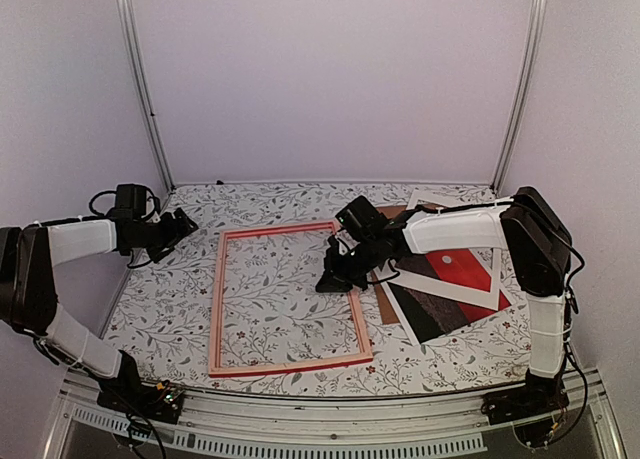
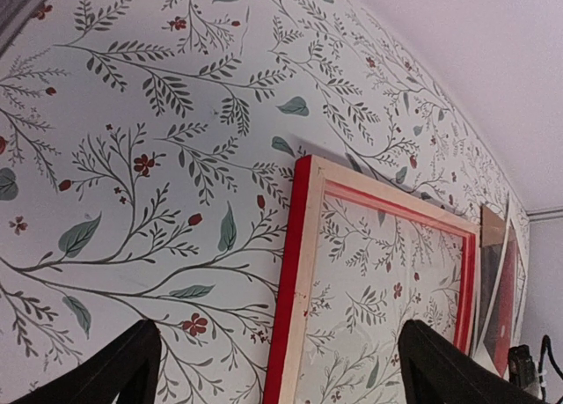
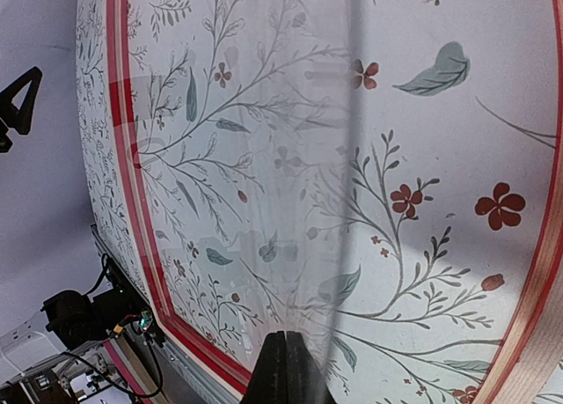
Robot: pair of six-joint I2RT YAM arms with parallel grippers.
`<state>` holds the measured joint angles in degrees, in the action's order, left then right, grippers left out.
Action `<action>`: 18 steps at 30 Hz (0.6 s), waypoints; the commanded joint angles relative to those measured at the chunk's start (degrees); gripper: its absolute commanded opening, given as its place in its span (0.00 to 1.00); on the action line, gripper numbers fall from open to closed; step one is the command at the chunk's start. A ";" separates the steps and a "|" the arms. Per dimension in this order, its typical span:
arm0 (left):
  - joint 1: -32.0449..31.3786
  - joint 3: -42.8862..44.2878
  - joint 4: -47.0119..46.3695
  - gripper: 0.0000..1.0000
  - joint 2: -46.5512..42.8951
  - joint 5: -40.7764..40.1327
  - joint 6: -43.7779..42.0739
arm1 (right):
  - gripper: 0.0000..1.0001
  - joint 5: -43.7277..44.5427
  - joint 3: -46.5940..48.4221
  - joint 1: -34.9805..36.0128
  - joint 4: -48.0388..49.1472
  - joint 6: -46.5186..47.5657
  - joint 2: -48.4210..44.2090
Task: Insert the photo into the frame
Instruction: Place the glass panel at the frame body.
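Floral-printed cloth (image 1: pixel 290 204) covers the table inside a pale, plain-walled booth. From above, the frame (image 1: pixel 290 365) lies flat mid-table with its pale wood back up, and only the cloth shows inside its rails. The right gripper (image 1: pixel 335 276) hangs low at the frame's right rail, fingers pressed together. Just beyond those jaws, on the side away from the frame, the photo (image 1: pixel 465 269) lies face up with its red and dark halves showing. It rests on a loose pile with a brown board (image 1: pixel 383 301), outside the frame and touched by neither arm. The left gripper (image 1: pixel 182 224) hovers well off the frame's left rail, spread wide and empty.

Left wrist view: the two dark fingers stand far apart at the bottom with nothing between them. Ahead of them runs the frame's near rail, red on its edge and pale on top, and far past it shows a sliver of the photo's red.

Right wrist view: the fingers meet in a closed point over the cloth inside the frame. A straight glassy edge rises from just beside the tips, with faint reflections to one side (it looks like a clear sheet (image 3: pixel 264 202), though I cannot tell whether it is pinched).

As I judge it, nothing of the insertion is done: the photo has yet to be picked up, carried over and seated within the rails.
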<state>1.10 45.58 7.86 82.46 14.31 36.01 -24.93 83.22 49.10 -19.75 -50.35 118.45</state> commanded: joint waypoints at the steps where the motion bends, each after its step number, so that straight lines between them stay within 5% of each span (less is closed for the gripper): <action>1: -0.66 0.12 -0.73 0.96 -0.10 -0.51 -0.79 | 0.00 1.37 0.39 0.29 -0.41 -0.45 -1.25; 18: -0.74 0.12 -0.68 0.96 -0.10 -0.44 -0.81 | 0.00 1.77 0.23 0.29 -0.67 -0.45 -1.47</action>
<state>1.10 45.58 7.86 82.46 14.31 36.01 -24.47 83.22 49.12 -19.92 -50.35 118.45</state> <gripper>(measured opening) 0.961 0.017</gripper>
